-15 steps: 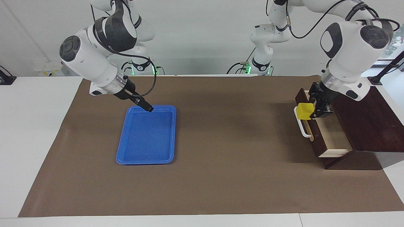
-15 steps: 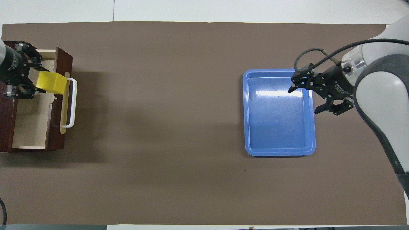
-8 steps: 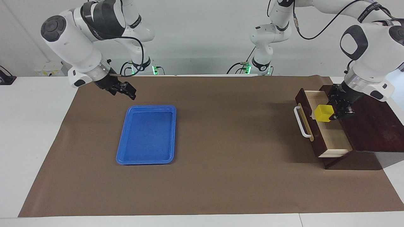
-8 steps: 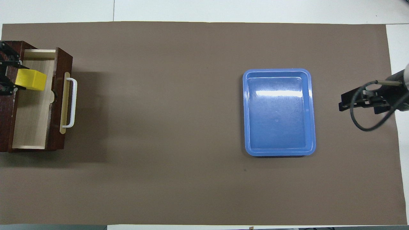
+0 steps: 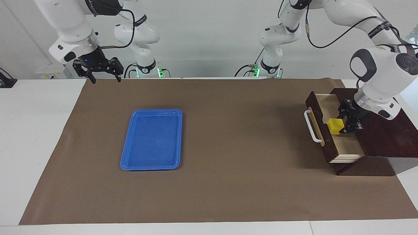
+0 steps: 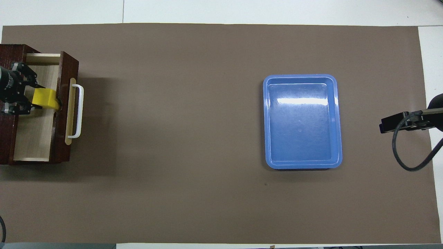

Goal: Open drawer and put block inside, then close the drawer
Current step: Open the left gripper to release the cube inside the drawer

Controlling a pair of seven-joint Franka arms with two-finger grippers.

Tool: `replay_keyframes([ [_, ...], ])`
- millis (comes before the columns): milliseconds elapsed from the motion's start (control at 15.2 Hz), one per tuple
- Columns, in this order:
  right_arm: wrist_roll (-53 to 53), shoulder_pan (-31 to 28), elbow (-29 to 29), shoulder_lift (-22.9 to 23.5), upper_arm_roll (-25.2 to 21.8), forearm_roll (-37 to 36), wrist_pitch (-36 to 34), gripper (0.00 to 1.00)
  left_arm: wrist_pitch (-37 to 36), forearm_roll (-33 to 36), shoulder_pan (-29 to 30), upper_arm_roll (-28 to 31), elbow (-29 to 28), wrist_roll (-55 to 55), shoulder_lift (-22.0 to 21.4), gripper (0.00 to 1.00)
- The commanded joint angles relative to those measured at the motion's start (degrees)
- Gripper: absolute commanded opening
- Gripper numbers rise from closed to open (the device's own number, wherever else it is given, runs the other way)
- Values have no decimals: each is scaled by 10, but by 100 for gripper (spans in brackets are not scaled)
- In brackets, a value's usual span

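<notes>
**Listener:** Take me across the facing view, from its left edge onward.

**Operator:** I am starting with the right gripper (image 5: pixel 98 72). A second ago it was hanging over the blue tray (image 5: pixel 152 140); now I am parking it high over the mat's (image 5: pixel 228 182) short edge beyond the tray, fingers spread wide and holding nothing. That arm is waiting.

**Listener:** And the tray?

**Operator:** It is lying flat on the mat with nothing in it.

**Listener:** Going on towards the left arm's end?

**Operator:** There the drawer (image 5: pixel 318 129) is standing pulled out, its white handle (image 5: pixel 312 127) facing the tray. I am gripping the yellow block (image 5: pixel 335 126) in the left gripper (image 5: pixel 346 122), the claw closed on it. A second ago the block was above the handle; now I am lowering it inside the pale drawer box, just beside the dark front. I cannot tell whether it is touching the floor.

**Listener:** Meaning?

**Operator:** I judge that letting go comes next, then pushing the drawer shut.
</notes>
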Motion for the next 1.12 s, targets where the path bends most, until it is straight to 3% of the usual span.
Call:
replay_keyframes([
  [0,-11,-31,-6,7,25,-11,14,100,31,-2,5,-7,-61,-10,-33,0],
  [395,-14,-36,19,22,25,-19,6,100,53,-2,12,-7,-95,-11,-48,0],
  [461,-15,-37,20,23,25,-19,6,100,53,-2,13,-7,-95,-11,-48,21],
  [593,-14,-37,20,23,25,-19,5,100,53,-2,13,-7,-94,-11,-48,100],
  [725,-11,-37,20,23,25,-18,4,100,36,-2,9,-7,-73,-10,-45,100],
  [922,-11,-33,19,20,24,-17,1,100,-59,-2,-1,-13,36,-8,-37,100],
  [1054,-11,-32,19,18,24,-17,1,100,-92,-2,-37,-13,65,-10,-44,100],
])
